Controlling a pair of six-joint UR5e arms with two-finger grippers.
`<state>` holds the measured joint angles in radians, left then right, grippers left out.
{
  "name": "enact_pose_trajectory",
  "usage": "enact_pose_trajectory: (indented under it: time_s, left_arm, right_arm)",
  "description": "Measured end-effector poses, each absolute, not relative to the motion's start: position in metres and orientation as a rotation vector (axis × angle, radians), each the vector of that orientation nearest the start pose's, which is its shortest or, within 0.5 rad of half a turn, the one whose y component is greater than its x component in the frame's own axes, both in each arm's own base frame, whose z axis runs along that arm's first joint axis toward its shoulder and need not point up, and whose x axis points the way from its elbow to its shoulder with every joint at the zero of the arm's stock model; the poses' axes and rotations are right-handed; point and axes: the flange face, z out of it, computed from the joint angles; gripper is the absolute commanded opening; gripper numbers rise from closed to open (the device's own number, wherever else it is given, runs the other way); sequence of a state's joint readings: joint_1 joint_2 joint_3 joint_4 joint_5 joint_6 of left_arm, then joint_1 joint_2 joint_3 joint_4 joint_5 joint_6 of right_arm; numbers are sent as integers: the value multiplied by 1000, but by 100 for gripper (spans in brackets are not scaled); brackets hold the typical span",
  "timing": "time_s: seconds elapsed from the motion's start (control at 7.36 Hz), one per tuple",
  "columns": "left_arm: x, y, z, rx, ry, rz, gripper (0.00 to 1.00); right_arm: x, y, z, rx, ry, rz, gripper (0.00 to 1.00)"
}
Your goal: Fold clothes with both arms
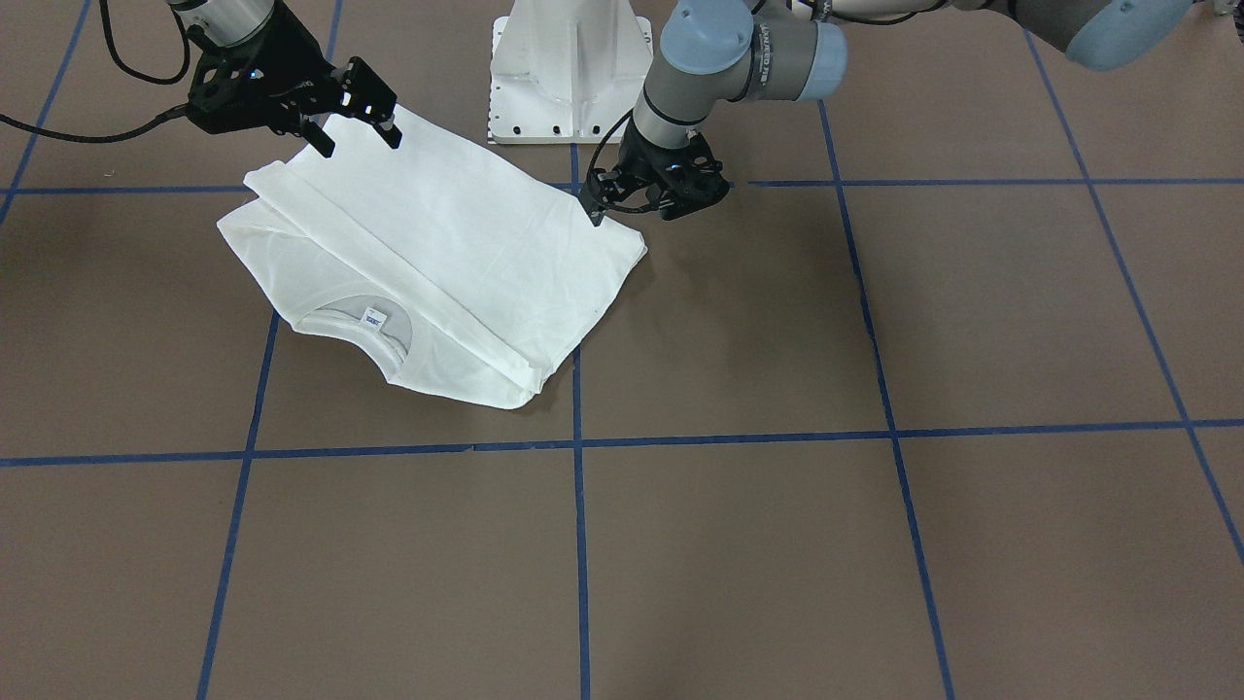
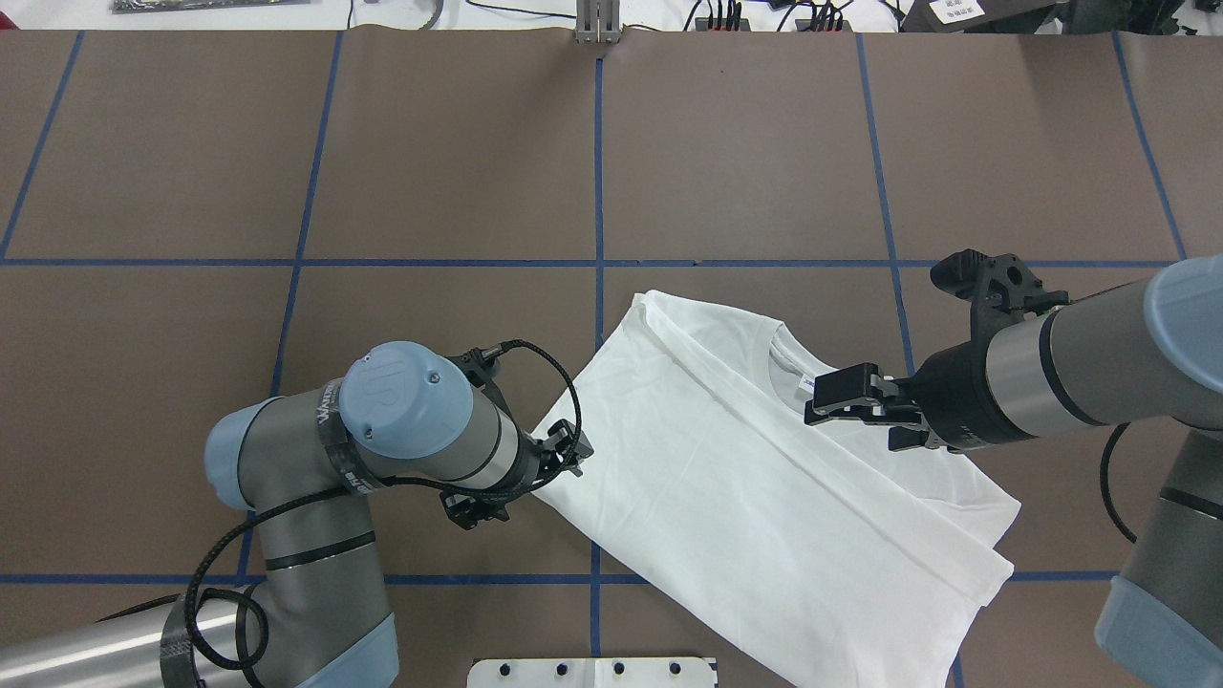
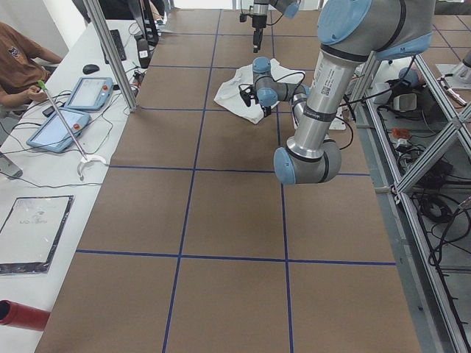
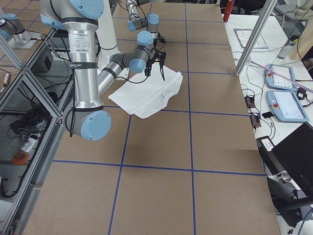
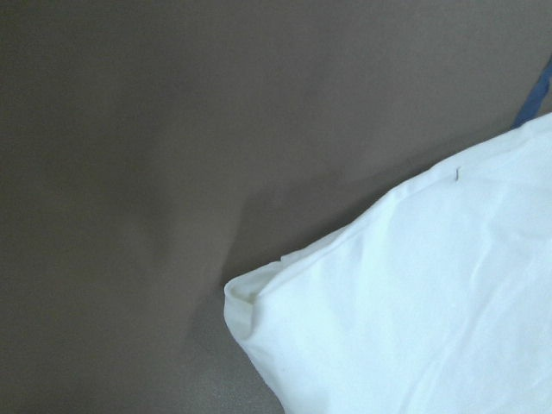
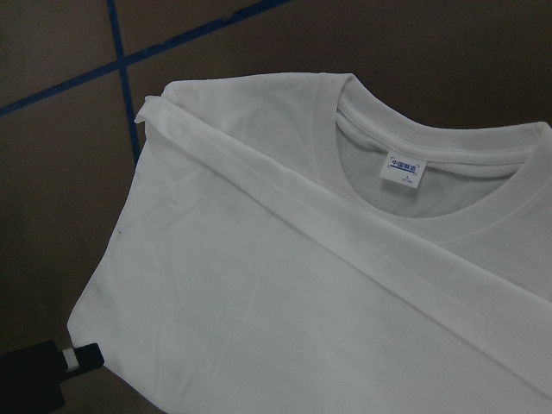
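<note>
The clothes are one white T-shirt (image 1: pixel 437 262) lying flat on the brown table, with one side folded over its middle. Its ribbed collar and small blue-white label (image 6: pixel 401 168) face up. My right gripper (image 1: pixel 360 146) hovers open above the shirt (image 2: pixel 745 478) near the collar side, and nothing is between its fingers. My left gripper (image 1: pixel 632 214) stands low and open beside the shirt's opposite corner, holding nothing. That corner (image 5: pixel 246 297) lies flat on the table in the left wrist view, where no fingers show.
The white pedestal base (image 1: pixel 571 68) stands just behind the shirt. Blue tape lines (image 1: pixel 580 544) divide the brown table top. A person (image 3: pixel 18 62) sits at a side bench with tablets (image 3: pixel 62 125) beyond the table's far edge.
</note>
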<state>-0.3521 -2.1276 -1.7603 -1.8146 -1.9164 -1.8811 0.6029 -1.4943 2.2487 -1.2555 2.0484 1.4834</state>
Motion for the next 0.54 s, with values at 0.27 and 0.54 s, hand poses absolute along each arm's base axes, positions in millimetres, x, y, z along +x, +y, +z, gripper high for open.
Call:
enact_pose_trajectory:
  time_s: [0.27, 0.54]
  left_arm:
    - [590, -320, 243, -293, 993, -435, 70]
    - [595, -321, 249, -288, 992, -439, 0]
  right_arm:
    - [-316, -327, 271, -44, -1134, 209, 100]
    - [-316, -328, 268, -40, -1138, 210, 100]
